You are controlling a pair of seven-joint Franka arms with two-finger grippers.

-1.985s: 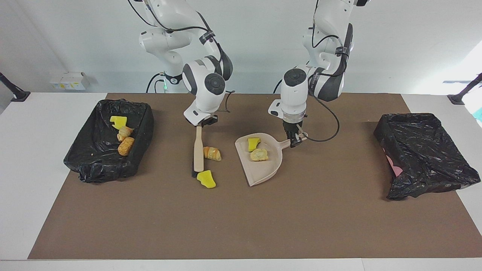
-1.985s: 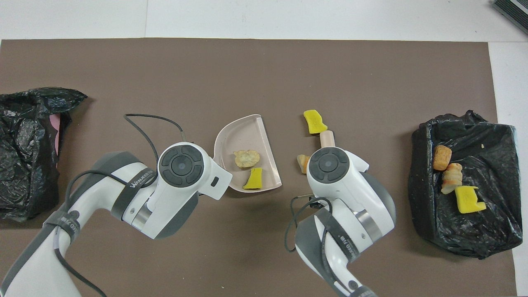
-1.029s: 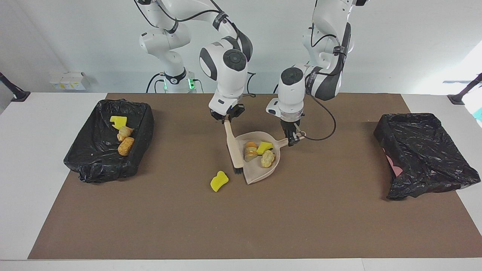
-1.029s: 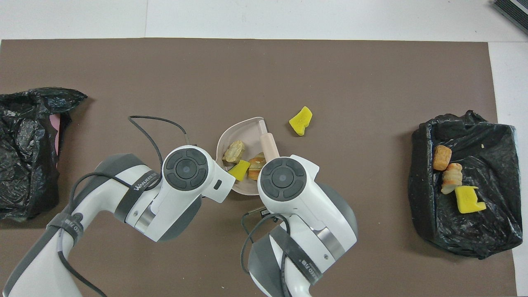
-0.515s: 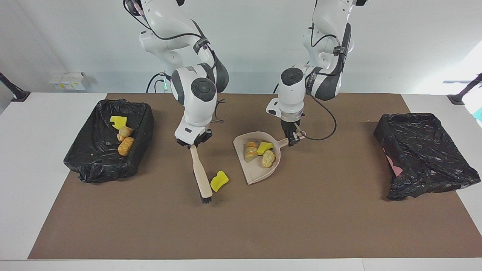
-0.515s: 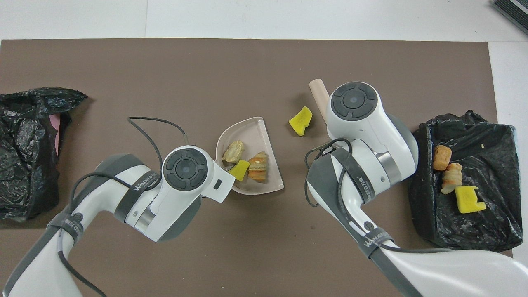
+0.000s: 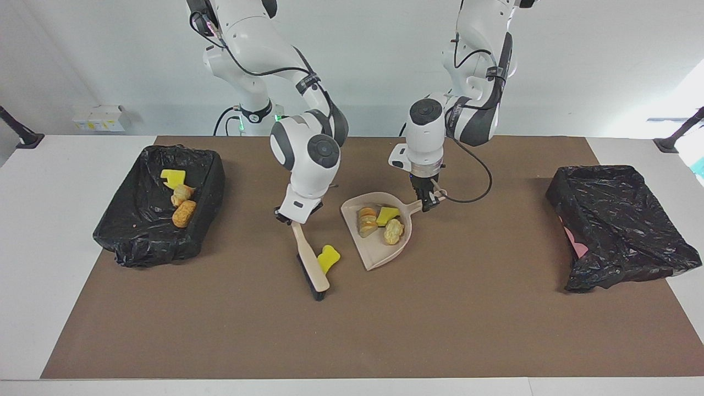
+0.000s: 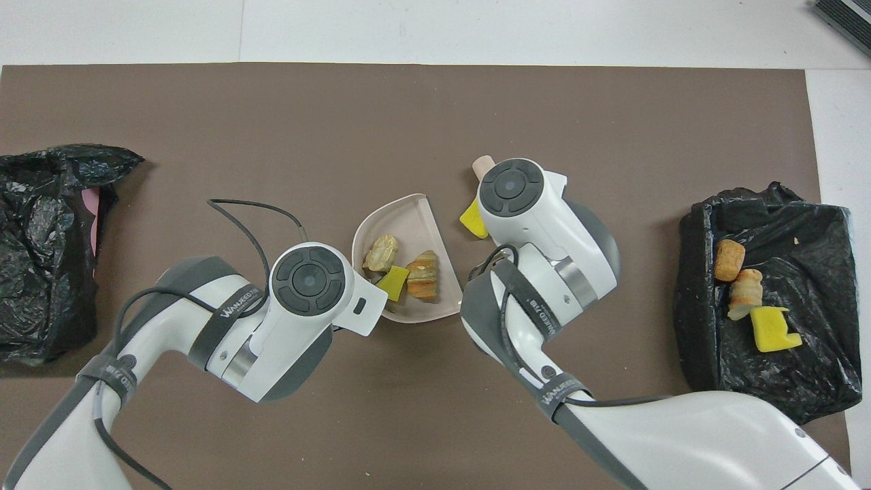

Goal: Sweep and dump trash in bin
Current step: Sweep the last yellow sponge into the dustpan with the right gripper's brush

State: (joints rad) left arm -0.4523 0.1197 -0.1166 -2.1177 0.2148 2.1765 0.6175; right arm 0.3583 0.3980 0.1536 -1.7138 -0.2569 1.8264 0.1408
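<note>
Trash [image 7: 177, 198] lies in the bin [image 7: 159, 206]. Right hand [image 7: 297, 219], tilted, grips the brush [image 7: 311, 263], seemingly touching a yellow scrap [image 7: 329, 257]. Left hand [image 7: 428, 202] points down, clamping the dustpan [image 7: 379, 250] handle; three scraps [image 7: 379, 221] inside.

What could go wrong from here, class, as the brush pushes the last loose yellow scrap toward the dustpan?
1. The yellow scrap sits at the brush edge and may slip past it.
2. The dustpan already holds three scraps; a hard push might knock them out.
3. The left hand grips only the handle, so the pan may twist.
</note>
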